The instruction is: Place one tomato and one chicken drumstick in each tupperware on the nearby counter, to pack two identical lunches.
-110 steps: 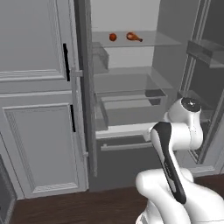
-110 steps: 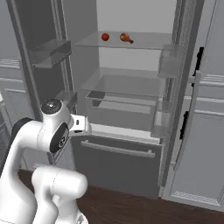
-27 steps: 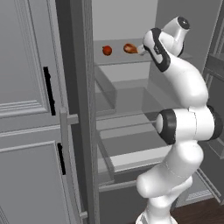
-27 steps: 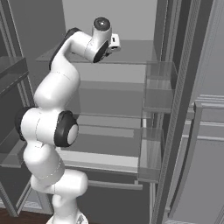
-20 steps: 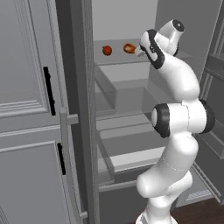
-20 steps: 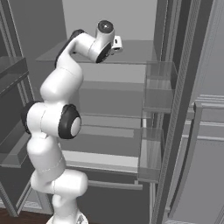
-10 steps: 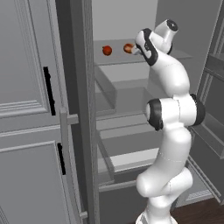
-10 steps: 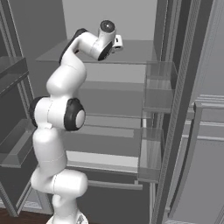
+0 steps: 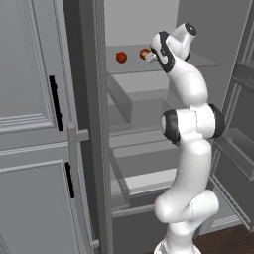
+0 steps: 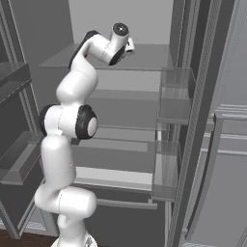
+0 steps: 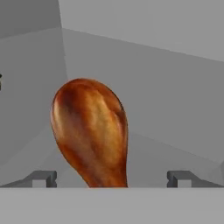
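As the chicken drumstick [image 11: 89, 133] lay on the upper fridge shelf [image 9: 203, 60] w/ tomato [image 9: 121, 57] alongside, gripper [image 11: 111, 177] stood fully open, empty, straddling it for pickup.

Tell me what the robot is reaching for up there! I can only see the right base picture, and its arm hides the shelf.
Observer: A chicken drumstick, brown and shiny, right in front of the gripper in the hand view.
Operator: Did it grab it yet?
Observer: No. The fingertips stand wide apart on either side of its narrow end, not squeezing it.
Operator: Is anything else up there?
Observer: Yes, a red tomato sits on the same fridge shelf, to the left of the drumstick in the left base view.
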Tool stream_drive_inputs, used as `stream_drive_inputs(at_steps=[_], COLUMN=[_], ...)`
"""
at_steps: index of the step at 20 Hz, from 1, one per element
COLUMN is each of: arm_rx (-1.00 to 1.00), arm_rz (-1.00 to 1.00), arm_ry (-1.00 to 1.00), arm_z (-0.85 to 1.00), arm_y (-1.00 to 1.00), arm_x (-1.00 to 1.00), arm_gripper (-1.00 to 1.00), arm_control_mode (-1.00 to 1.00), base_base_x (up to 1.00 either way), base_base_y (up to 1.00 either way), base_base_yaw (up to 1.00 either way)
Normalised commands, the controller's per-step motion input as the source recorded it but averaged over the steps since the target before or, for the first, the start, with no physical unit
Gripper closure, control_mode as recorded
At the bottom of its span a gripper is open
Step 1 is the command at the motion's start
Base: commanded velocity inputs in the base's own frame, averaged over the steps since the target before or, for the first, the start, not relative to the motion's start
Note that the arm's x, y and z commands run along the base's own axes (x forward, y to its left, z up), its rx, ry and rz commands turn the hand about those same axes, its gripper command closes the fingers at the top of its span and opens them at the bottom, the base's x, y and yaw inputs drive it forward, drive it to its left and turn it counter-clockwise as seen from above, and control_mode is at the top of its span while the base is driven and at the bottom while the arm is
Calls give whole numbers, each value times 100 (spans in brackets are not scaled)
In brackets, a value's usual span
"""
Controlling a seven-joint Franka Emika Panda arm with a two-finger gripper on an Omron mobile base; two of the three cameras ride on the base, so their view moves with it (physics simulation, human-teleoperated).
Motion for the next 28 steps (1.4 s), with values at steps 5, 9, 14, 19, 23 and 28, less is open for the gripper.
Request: stream_drive_inputs(at_steps=[5, 9, 14, 19, 23, 28], arm_rx=[0, -3, -5, -3, 0, -4], arm_rz=[5, 5, 1, 0, 0, 0], arm_ry=[0, 4, 1, -1, -2, -5], arm_z=[-3, -44, -52, -22, -1, -15], arm_y=[0, 0, 0, -3, 0, 11], arm_x=[38, 19, -1, 0, -73, -100], arm_gripper=[-100, 100, 100, 100, 100, 100], arm_control_mode=[-100, -100, -100, -100, -100, -100], base_base_x=[0, 0, 0, 0, 0, 0], base_base_y=[0, 0, 0, 0, 0, 0], base_base_yaw=[0, 0, 0, 0, 0, 0])
